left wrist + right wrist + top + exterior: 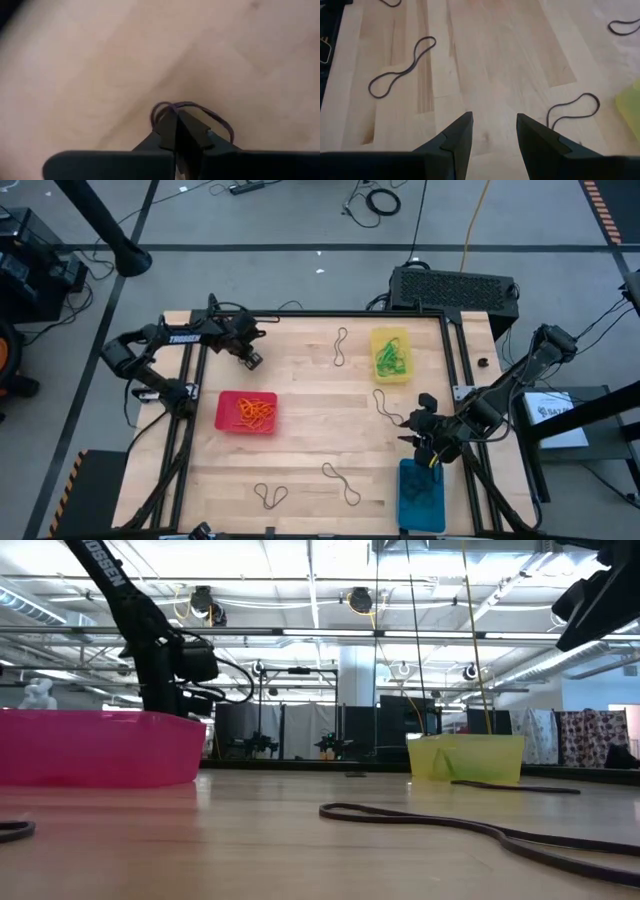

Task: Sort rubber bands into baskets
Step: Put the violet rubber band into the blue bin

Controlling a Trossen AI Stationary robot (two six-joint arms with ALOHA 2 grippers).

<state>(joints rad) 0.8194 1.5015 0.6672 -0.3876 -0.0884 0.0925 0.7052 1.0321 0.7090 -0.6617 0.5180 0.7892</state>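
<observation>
My left gripper (249, 360) is near the table's far left corner, shut on a dark rubber band (216, 116) at the wood surface. In the low view its fingertips are hidden behind the red basket (100, 745). The red basket (246, 412) holds orange bands. The yellow basket (391, 355) holds green bands. The blue basket (421, 495) stands at the near right. My right gripper (494, 131) hovers open above the table by the blue basket, with nothing between its fingers. Loose dark bands (341, 348) (385, 405) (340, 482) lie flat on the wood. My left gripper pinches the dark band between its two fingertips (170, 127). A small loop (159, 111) sticks out on one side of the tips and a wider arc (222, 122) on the other. The fingers come steeply from above. Whether the band is clear of the wood, I cannot tell.
Another dark band (270, 495) lies near the front edge. Black rails (452, 350) frame the tabletop. A black box (455, 288) stands behind the far right corner. Bare wood lies across the table's middle.
</observation>
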